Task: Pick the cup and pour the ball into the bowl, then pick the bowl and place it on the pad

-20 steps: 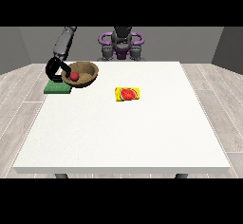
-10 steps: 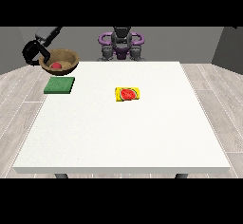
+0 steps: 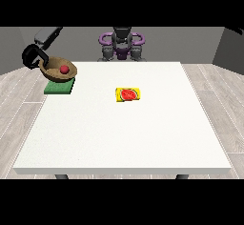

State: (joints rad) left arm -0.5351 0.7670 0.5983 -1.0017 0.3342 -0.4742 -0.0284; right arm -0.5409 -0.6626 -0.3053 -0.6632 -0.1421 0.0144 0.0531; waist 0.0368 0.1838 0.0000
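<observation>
Brown and wooden, the round bowl (image 3: pixel 59 70) is at the far corner of the large white table (image 3: pixel 124 128), at the view's left, with a small red ball (image 3: pixel 63 69) lying inside it. Its underside is held above the flat green square pad (image 3: pixel 60 86) at the table's edge. The black hand at the view's left (image 3: pixel 33 57) curls round the bowl's outer rim, its arm reaching in from above. Near the table's middle, well apart, lies a flat yellow package, printed with red. The other hand is not visible.
</observation>
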